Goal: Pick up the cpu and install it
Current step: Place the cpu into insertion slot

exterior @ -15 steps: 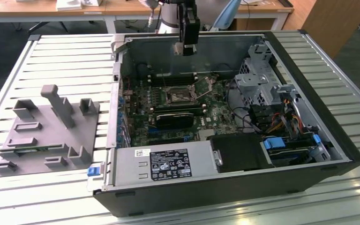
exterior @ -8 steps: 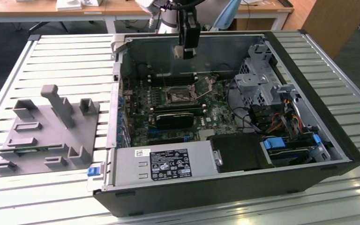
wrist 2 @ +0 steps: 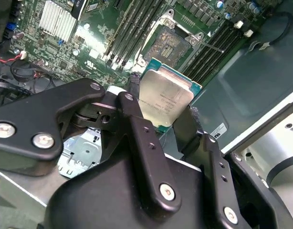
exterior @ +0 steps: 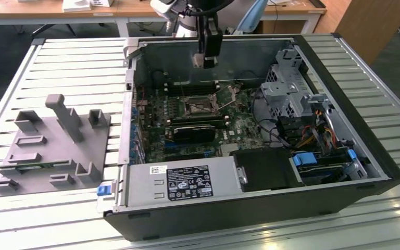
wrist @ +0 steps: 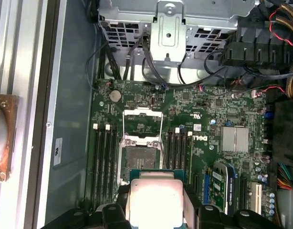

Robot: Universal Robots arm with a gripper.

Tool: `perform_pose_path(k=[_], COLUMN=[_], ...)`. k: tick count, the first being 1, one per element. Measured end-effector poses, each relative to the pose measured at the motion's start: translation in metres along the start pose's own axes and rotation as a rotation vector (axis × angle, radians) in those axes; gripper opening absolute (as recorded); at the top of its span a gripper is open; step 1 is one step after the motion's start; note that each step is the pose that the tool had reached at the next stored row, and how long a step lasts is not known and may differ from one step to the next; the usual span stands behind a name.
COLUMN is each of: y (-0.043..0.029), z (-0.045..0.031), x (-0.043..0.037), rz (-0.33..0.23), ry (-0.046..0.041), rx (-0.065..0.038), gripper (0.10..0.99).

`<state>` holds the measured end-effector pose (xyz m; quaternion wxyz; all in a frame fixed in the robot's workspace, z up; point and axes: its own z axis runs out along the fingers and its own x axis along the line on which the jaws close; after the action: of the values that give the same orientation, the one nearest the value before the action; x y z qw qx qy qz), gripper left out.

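While clamped on the cpu (wrist 2: 166,95) with the gripper (wrist 2: 162,107) near the socket (wrist 2: 168,45): pickup done, install pending; calls for squaring up.

Support: slatted pale metal table (exterior: 61,57), ribs running across the exterior view. Two items sit directly on it. A grey moulded tray (exterior: 47,151) sits at the exterior view's left, toward the near edge. An open black computer case (exterior: 255,216) lies on its side just beside the tray, covering the centre and the exterior view's right.
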<state>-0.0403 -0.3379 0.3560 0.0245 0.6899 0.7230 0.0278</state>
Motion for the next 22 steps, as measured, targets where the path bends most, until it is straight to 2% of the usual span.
perform_pose_path(k=[4, 8, 10, 14, 22], y=[-0.0004, -0.0009, -0.0011, -0.0016, -0.0021], z=[0.0051, 0.0120, 0.0156, 0.0219, 0.0287], x=[0.0000, 0.0000, 0.0002, 0.0004, 0.0005], rz=[-0.057, -0.062, -0.055, 0.001, 0.006], ry=[0.0042, 0.0046, 0.0037, -0.0011, -0.0015], rx=[0.000, 0.000, 0.000, 0.000, 0.000], gripper=[0.529, 0.529, 0.529, 0.529, 0.529])
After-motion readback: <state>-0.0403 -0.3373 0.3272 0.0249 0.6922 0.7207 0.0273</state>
